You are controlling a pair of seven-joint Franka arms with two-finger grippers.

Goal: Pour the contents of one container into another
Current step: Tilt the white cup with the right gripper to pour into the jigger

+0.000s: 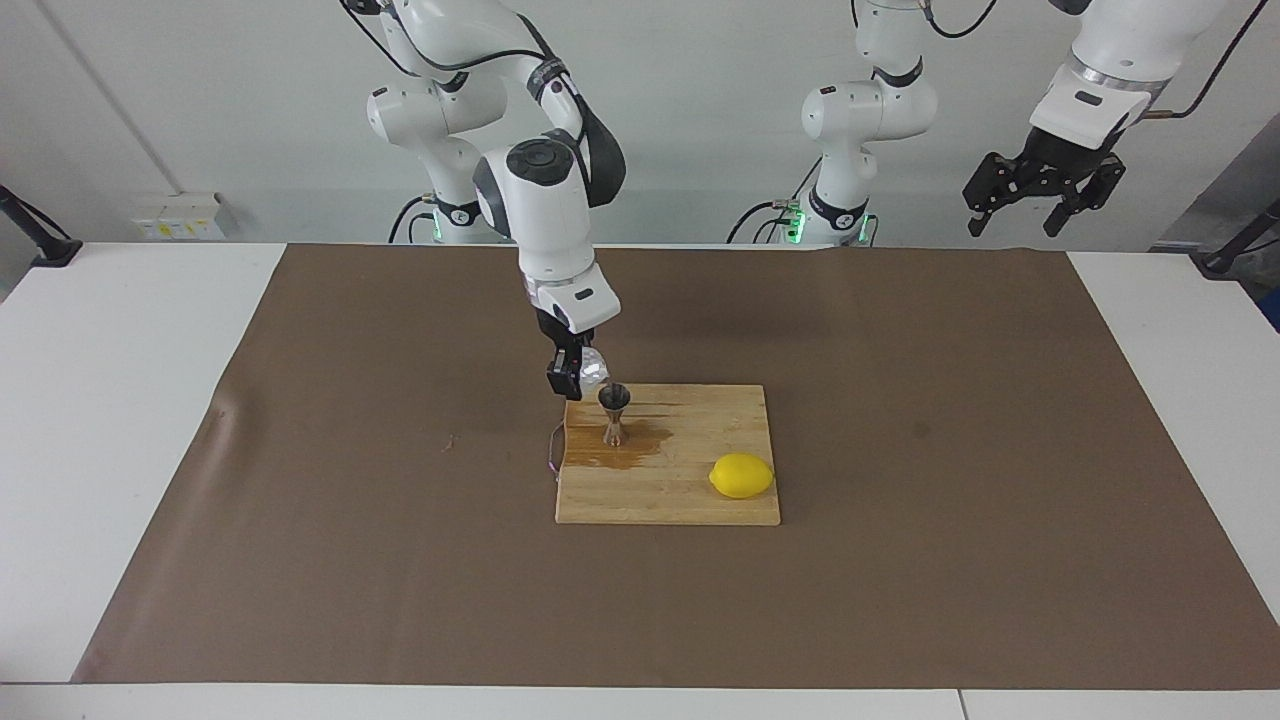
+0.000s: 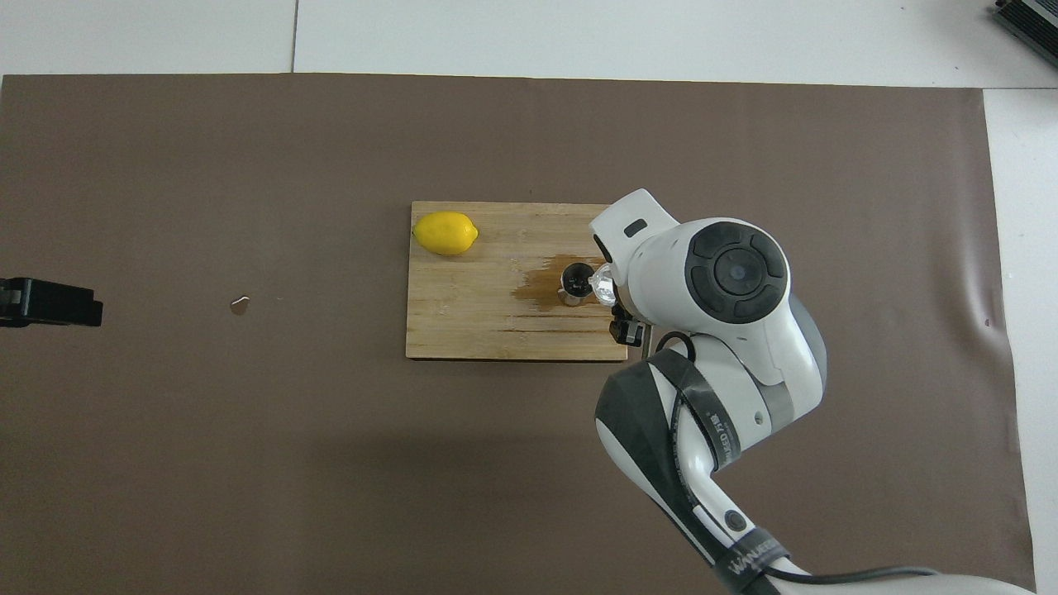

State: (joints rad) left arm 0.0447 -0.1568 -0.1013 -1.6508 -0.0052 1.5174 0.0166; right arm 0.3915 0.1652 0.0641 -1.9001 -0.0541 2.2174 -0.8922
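- Right claw [image 1: 577,375] grips glass cup [image 1: 594,368], tipped over jigger [image 1: 614,414] at board [image 1: 700,500] edge.
- Lemon [image 1: 741,475] at board's other end.
- Left claw [image 1: 1040,205] released, waits high off the table [image 1: 100,400].

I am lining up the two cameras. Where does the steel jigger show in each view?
Facing view: the steel jigger stands upright on the cutting board, at the right arm's end, by the wet stain.
Overhead view: the jigger sits at the board's right-arm end, just beside the right gripper.
Shared landmark: the lemon, at the board's other end.
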